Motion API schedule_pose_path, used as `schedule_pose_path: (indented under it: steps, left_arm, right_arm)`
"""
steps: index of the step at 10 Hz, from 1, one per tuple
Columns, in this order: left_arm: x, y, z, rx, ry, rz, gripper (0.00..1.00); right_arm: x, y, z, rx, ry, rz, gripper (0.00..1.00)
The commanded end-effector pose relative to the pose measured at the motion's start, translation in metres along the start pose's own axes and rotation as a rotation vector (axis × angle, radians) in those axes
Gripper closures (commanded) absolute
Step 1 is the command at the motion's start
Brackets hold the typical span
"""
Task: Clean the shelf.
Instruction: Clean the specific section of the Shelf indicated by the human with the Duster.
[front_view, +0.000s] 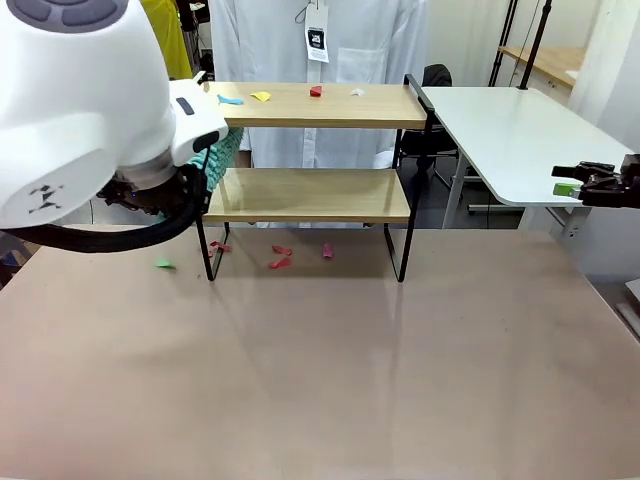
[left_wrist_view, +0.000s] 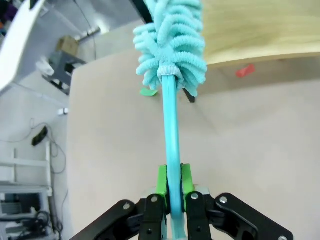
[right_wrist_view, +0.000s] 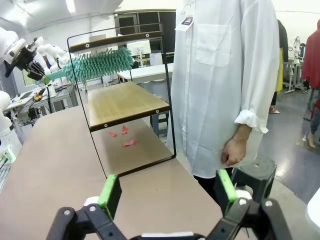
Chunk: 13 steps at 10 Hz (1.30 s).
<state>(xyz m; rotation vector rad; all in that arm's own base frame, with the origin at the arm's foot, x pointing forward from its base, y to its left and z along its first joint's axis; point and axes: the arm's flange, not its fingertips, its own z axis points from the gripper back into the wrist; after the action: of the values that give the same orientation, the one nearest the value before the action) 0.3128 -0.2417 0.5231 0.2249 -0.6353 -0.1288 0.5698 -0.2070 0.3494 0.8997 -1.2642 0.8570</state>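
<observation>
The shelf (front_view: 310, 195) stands mid-table, with two wooden boards in a black frame. On its top board (front_view: 385, 105) lie small paper scraps: blue (front_view: 230, 100), yellow (front_view: 261, 96), red (front_view: 316, 91) and white (front_view: 357, 93). My left gripper (left_wrist_view: 173, 180) is shut on the handle of a teal fluffy duster (left_wrist_view: 172, 45). The duster head (front_view: 222, 155) sits at the shelf's left end, between the two boards and just above the lower board (left_wrist_view: 260, 30). My right gripper (right_wrist_view: 168, 192) is open with nothing in it, off at the right (front_view: 572, 182), far from the shelf (right_wrist_view: 125, 102).
Red scraps (front_view: 281, 257) lie on the table under the shelf, and a green scrap (front_view: 163, 264) lies to its left. A person in a white coat (right_wrist_view: 225, 85) stands behind the shelf. A white side table (front_view: 510, 130) is at the back right.
</observation>
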Motion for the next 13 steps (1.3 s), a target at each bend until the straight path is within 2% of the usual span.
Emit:
schedule_pose_path:
  steps: [1,3,4,5,8,10,11,13]
  left_arm:
    - [0.005,0.009,-0.010,-0.002,0.030,0.025,0.87]
    - [-0.001,-0.001,0.002,-0.002,-0.001,-0.004,0.87]
    - [0.000,0.006,0.009,-0.141,0.029,-0.060,0.87]
    - [0.004,0.015,0.014,-0.221,0.052,-0.122,0.87]
    - [0.001,0.040,0.013,-0.429,0.105,-0.289,0.87]
    - [0.006,0.065,0.010,-0.552,0.139,-0.447,0.87]
    - [0.005,0.080,0.009,-0.653,0.123,-0.487,0.87]
    - [0.005,0.108,0.009,-0.837,0.161,-0.540,0.87]
  right_arm:
    - [0.003,0.000,-0.002,0.002,0.000,0.005,0.00]
    - [0.003,0.000,-0.002,0.002,0.000,0.005,0.00]
    - [0.003,0.000,-0.002,0.002,0.000,0.005,0.00]
    - [0.003,0.000,-0.002,0.002,0.000,0.005,0.00]
    - [0.003,0.000,-0.002,0.002,0.000,0.005,0.00]
    - [0.003,0.000,-0.002,0.002,0.000,0.005,0.00]
    - [0.003,0.000,-0.002,0.002,0.000,0.005,0.00]
    - [0.003,0.000,-0.002,0.002,0.000,0.005,0.00]
